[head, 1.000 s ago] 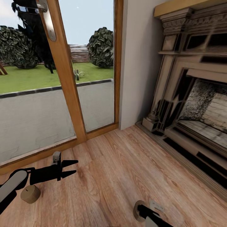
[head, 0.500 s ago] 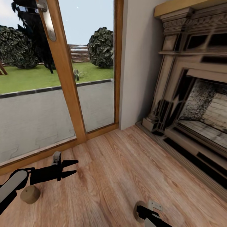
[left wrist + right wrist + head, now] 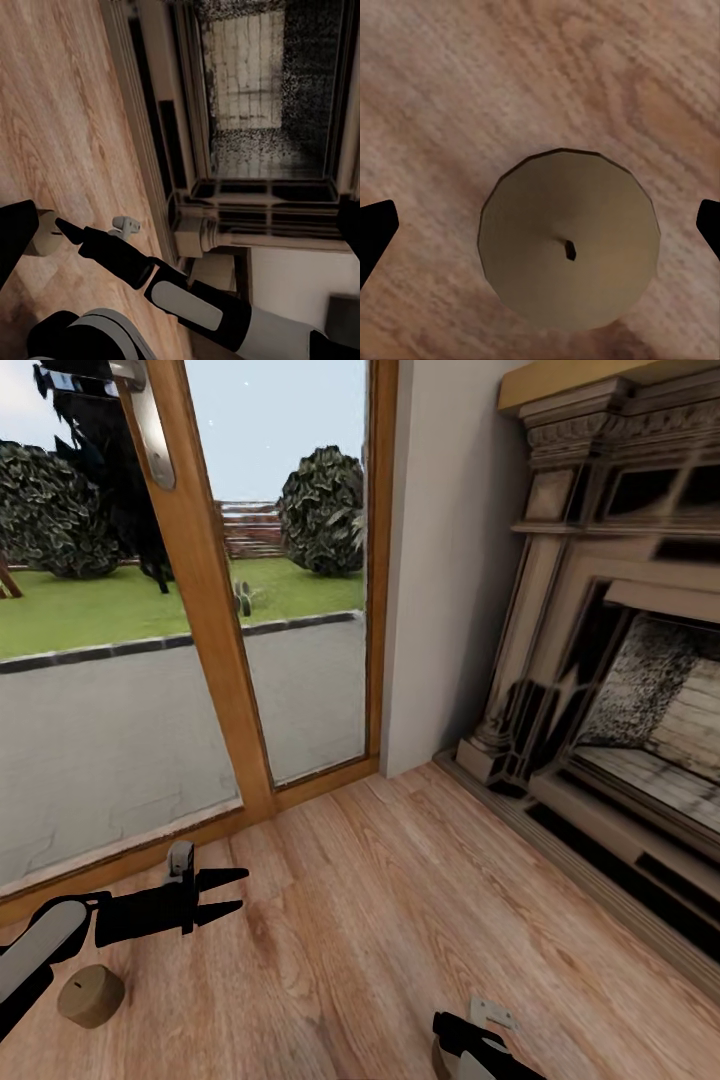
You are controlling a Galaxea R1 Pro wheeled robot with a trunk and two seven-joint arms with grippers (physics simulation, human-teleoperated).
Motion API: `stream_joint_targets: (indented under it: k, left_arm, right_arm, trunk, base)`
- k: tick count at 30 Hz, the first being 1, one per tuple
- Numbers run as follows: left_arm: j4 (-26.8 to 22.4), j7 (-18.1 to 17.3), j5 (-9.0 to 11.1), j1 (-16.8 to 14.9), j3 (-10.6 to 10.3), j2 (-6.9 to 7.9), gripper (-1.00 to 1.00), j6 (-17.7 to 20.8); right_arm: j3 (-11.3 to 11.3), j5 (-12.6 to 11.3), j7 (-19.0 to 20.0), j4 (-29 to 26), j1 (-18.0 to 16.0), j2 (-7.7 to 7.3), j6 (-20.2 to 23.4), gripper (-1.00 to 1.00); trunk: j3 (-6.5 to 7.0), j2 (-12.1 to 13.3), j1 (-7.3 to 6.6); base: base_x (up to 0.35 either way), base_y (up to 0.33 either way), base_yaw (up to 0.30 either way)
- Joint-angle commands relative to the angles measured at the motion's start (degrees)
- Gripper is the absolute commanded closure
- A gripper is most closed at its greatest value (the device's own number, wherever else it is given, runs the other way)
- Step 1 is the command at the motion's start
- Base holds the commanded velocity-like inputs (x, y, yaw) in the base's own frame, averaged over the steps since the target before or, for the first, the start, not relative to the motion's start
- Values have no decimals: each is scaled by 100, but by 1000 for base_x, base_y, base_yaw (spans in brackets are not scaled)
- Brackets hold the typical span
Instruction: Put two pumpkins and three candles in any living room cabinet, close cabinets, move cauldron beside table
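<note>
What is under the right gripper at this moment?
A candle stands upright on the wooden floor, its wick hole facing up, between the open fingertips of the right gripper. The candle's base is hidden.

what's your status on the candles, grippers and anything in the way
Left gripper open, empty. Right gripper open above stubby tan candle, upright on wood floor. Second tan candle standing under left arm.

No text, label, brand, number or sign can be read anywhere: the candle top (image 3: pixel 568 247) is plain with a dark wick dot, and the floor (image 3: pixel 400 920), fireplace (image 3: pixel 620 660) and door frame (image 3: pixel 215 610) carry no writing.
</note>
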Motion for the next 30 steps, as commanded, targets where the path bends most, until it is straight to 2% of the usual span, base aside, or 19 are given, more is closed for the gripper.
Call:
stream_joint_targets:
  k: [1,13,30]
  left_arm:
    - [4,-48,-30,-5,-11,5,-100,1]
    - [-10,-54,-29,-5,-11,5,-100,1]
    - [-22,-63,-13,-5,-19,-3,-100,6]
  right_arm:
    - [49,-60,-20,-1,-3,0,-24,-100]
    - [48,-63,-29,7,-3,0,-46,-100]
    - [49,-50,-31,8,-3,0,-66,-100]
  trunk:
    - [-5,-2,-1]
    - [-5,-2,-1]
    - [-381,-25,43]
  base:
    - [9,5,0]
    - [1,1,0]
    - [0,0,0]
